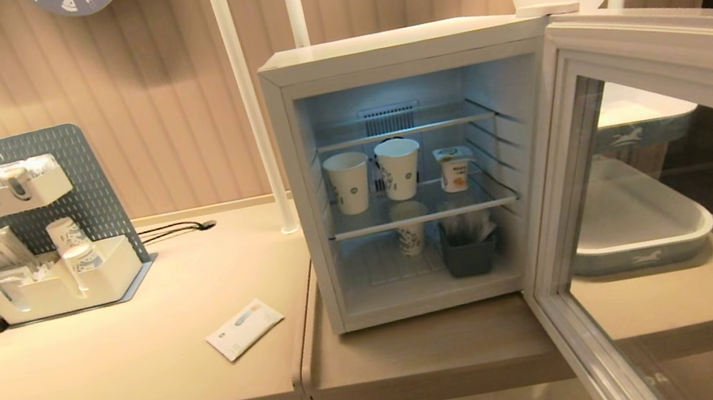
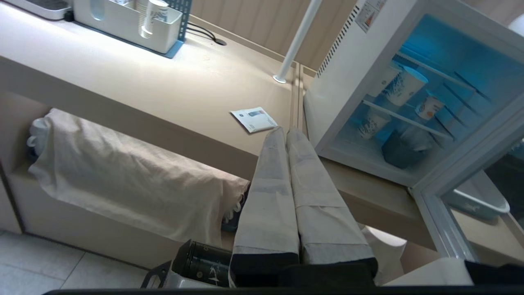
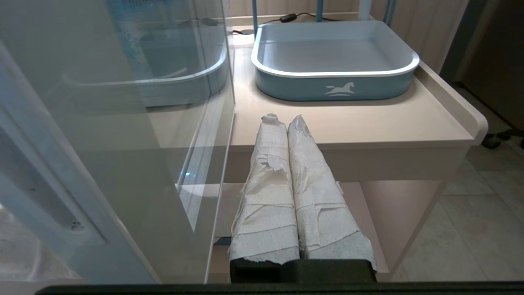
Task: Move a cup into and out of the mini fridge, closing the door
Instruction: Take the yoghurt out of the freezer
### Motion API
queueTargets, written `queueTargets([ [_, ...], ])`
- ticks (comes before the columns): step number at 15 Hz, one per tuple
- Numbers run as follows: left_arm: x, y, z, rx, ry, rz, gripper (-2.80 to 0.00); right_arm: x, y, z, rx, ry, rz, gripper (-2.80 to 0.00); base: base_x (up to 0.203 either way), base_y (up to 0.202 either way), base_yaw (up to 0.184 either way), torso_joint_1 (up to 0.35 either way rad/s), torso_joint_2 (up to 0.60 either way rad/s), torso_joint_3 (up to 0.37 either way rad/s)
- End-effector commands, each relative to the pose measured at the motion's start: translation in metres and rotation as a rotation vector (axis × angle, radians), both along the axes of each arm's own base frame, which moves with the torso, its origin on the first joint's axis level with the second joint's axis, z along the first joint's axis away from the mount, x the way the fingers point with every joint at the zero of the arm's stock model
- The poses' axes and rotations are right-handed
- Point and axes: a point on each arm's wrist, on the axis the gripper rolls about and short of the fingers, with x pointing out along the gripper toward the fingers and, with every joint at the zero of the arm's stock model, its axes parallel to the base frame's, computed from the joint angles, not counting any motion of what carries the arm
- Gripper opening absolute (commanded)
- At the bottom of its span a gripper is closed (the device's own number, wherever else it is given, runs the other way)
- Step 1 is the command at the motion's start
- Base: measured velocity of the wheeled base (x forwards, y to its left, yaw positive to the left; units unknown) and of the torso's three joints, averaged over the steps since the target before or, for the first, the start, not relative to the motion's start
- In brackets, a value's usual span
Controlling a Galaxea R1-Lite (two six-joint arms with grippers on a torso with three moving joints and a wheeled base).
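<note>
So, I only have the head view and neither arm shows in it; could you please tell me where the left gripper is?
Observer: The left gripper hangs out in front of the counter, fingers shut on nothing, pointing toward the paper packet.
Operator: Thank you. And where is the right one, please?
Observer: The right gripper is shut and empty too, in front of the side table's edge, aimed at the blue tray, with the open door beside it.
</note>
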Motion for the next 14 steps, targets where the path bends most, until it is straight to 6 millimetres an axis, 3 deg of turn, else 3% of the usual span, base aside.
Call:
queueTargets([
  [1, -0.003, -0.002, -0.027, 0.019, -0.044, -0.016, -2.8, 0.0, 0.0, 0.0, 0.001, 0.003, 0.0, -2.8, 0.0, 0.0, 0.0, 0.0, 0.0, 0.0],
  [5, 0.087, 0.002, -0.087, 0.137, -0.03, 0.006, -2.8, 0.0, 0.0, 0.0, 0.001, 0.003, 0.0, -2.8, 0.0, 0.0, 0.0, 0.0, 0.0, 0.0],
  [7, 0.13, 0.002, -0.138, 0.251, -0.001, -0.022, -2.8, 0.0, 0.0, 0.0, 0.001, 0.003, 0.0, -2.8, 0.0, 0.0, 0.0, 0.0, 0.0, 0.0],
  [9, 0.147, 0.002, -0.178, 0.316, 0.07, -0.07, -2.8, 0.0, 0.0, 0.0, 0.001, 0.003, 0.0, -2.8, 0.0, 0.0, 0.0, 0.0, 0.0, 0.0],
  [10, 0.149, 0.001, -0.184, 0.347, 0.057, -0.089, -2.8, 0.0, 0.0, 0.0, 0.001, 0.005, 0.0, -2.8, 0.0, 0.0, 0.0, 0.0, 0.0, 0.0],
  [14, 0.148, 0.001, -0.177, 0.397, -0.004, -0.108, -2.8, 0.0, 0.0, 0.0, 0.001, 0.005, 0.0, -2.8, 0.0, 0.0, 0.0, 0.0, 0.0, 0.0],
])
